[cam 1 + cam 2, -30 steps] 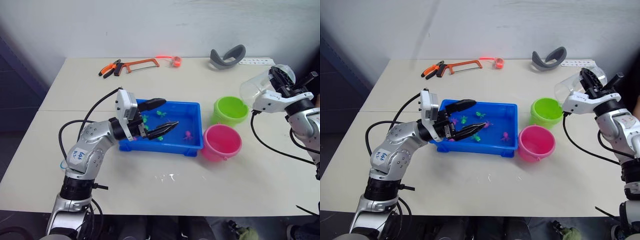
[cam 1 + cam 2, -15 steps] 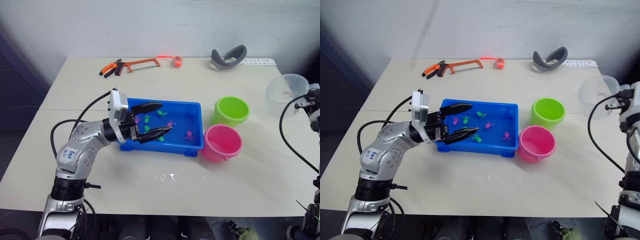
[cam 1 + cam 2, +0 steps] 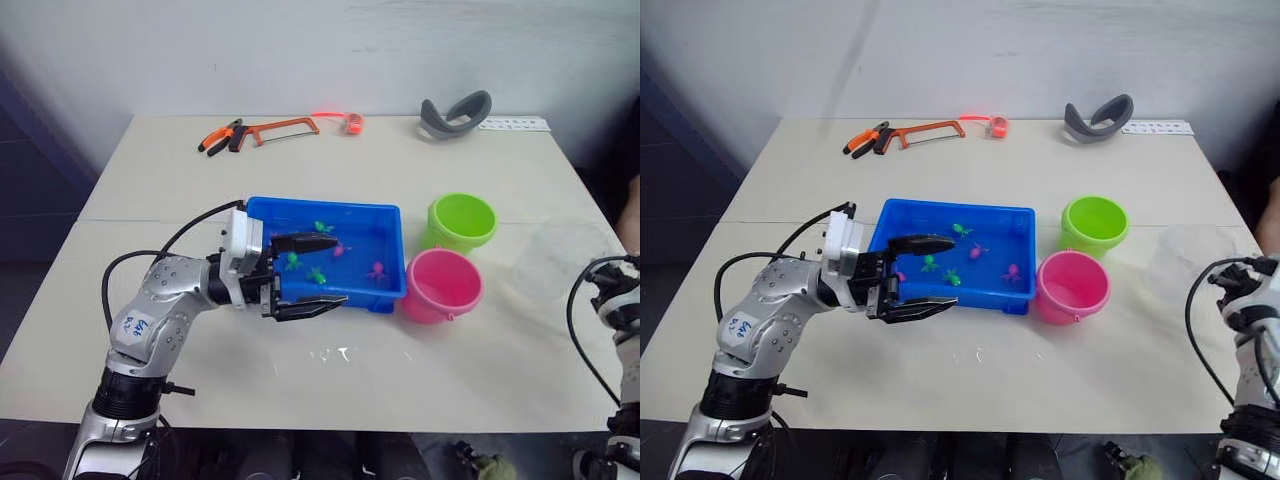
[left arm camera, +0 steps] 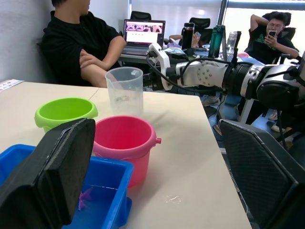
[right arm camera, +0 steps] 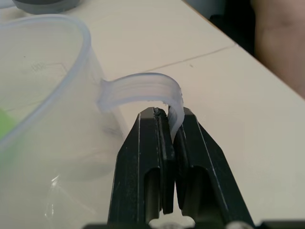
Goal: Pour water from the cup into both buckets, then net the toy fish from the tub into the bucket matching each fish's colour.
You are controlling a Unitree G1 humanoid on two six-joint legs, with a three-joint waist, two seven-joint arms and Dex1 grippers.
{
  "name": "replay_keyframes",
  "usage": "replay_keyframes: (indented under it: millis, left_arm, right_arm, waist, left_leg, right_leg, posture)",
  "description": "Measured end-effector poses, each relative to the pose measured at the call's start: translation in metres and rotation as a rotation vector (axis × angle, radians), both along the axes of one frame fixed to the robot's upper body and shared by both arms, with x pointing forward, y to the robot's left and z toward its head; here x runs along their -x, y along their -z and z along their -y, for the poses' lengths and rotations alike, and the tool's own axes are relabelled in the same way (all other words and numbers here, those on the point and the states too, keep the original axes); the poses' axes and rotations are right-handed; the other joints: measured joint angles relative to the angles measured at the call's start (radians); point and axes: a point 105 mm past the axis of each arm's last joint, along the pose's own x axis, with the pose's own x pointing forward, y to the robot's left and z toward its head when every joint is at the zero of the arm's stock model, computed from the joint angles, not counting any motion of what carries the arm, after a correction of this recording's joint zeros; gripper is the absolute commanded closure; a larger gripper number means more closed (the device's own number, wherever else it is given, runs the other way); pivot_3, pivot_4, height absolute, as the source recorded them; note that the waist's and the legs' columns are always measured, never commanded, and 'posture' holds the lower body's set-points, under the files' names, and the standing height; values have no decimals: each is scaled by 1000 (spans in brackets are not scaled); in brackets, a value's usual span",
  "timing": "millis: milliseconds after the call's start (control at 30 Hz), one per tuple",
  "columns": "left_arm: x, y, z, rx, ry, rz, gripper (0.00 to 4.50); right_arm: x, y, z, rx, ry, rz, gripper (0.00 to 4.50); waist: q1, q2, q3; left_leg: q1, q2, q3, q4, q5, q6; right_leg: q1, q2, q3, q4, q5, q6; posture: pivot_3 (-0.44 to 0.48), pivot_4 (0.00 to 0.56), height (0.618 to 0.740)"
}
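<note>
Cup stands upright, mouth up, on the table at the right edge of the head views, right of both buckets; its clear wall is faint there and hard to trace. Right gripper has its jaws pressed together on the cup's handle loop, thin plastic pinched between the two fingers; in the head views that gripper itself is hard to make out at the right edge. Tub sits centre frame, long axis running left-right, with small green and pink toy fish scattered inside, too small to tell which way each points. Green bucket is upright, right of the tub's far corner; pink bucket upright, just beside the tub's near right corner, the two close together. Left gripper points right at the tub's near left corner, jaws spread wide, holding nothing, upper finger over the tub, lower finger outside the near rim. Hacksaw and pliers lie at top centre, grey curved object upper right. Seated people show beyond the table in the left wrist view.
</note>
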Motion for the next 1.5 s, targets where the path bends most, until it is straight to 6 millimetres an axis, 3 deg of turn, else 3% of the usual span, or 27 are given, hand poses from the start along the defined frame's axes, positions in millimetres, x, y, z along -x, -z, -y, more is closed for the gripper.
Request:
replay_keyframes:
  millis: [233,333,567,667,867,933,1033,1067,1133,1200,1333,1500]
  left_arm:
    - [4,2,1,2,-10,-1,0]
    - [3,2,0,2,-13,-2,0]
    - [4,5,-3,-9,-23,-13,0]
    - [3,6,-11,-7,-49,-28,0]
    - [4,17,-34,-23,-127,-81,0]
    - [2,15,-47,7,-191,-86,0]
    - [-6,6,-76,148,-382,-66,0]
    - [-5,12,-93,163,-470,-73,0]
    - [1,25,-116,150,-589,-89,0]
    - [7,35,-134,124,-686,-97,0]
    - [26,51,-167,37,-843,-73,0]
    - [57,63,-227,60,-1172,-106,0]
  right_arm:
    - [6,11,2,-23,12,39,4428]
    - [8,16,1,-21,-2,27,3377]
    - [27,25,0,50,-20,-26,40]
    - [48,22,8,79,-4,-34,40]
    - [93,6,0,91,-114,-38,40]
    - [99,-11,-9,140,-175,11,40]
    - [93,-61,-24,262,-216,185,40]
    - [89,-82,-39,294,-299,246,40]
    - [85,-104,-66,330,-458,311,40]
    - [78,-117,-96,371,-622,371,40]
    - [69,-104,-162,499,-991,383,40]
    - [66,-90,-206,496,-1244,448,40]
  waist:
    - [2,1,0]
    - [3,1,0]
    - [3,1,0]
    - [4,1,0]
    - [3,2,0]
    - [-2,2,0]
    - [-16,2,0]
    - [-21,2,0]
    - [-22,1,0]
    - [-19,-3,0]
    - [-2,-4,0]
    - [3,-5,0]
  left_leg:
    - [0,0,0,0,0,0]
    - [0,0,0,0,0,0]
    - [0,0,0,0,0,0]
    - [0,0,0,0,0,0]
    - [1,1,-1,-2,-1,0]
    - [1,1,0,-2,-2,0]
    - [2,1,1,-1,-2,1]
    - [3,1,1,-2,-3,1]
    - [3,3,1,-3,-3,0]
    - [2,4,0,-3,-4,-1]
    - [1,3,0,-2,-7,2]
    - [1,2,1,-1,-10,5]
  right_leg:
    - [0,0,0,0,0,0]
    - [0,0,0,0,0,0]
    - [0,-1,0,0,0,0]
    - [0,-1,0,-1,0,0]
    - [0,-3,1,-4,0,0]
    - [0,-5,2,-4,0,0]
    - [0,-7,3,-4,0,0]
    - [0,-7,3,-4,0,0]
    - [0,-6,2,-4,0,-1]
    - [0,-4,1,-4,0,-1]
    - [0,-6,1,-9,0,-1]
    - [0,-11,-2,-10,0,-1]
  posture:
    - [0,150,740]
    - [0,150,740]
    - [0,150,740]
    - [0,150,740]
    - [0,150,740]
    - [0,150,740]
    - [0,150,740]
    - [0,150,740]
    - [0,150,740]
    - [0,150,740]
    - [0,150,740]
    - [0,150,740]
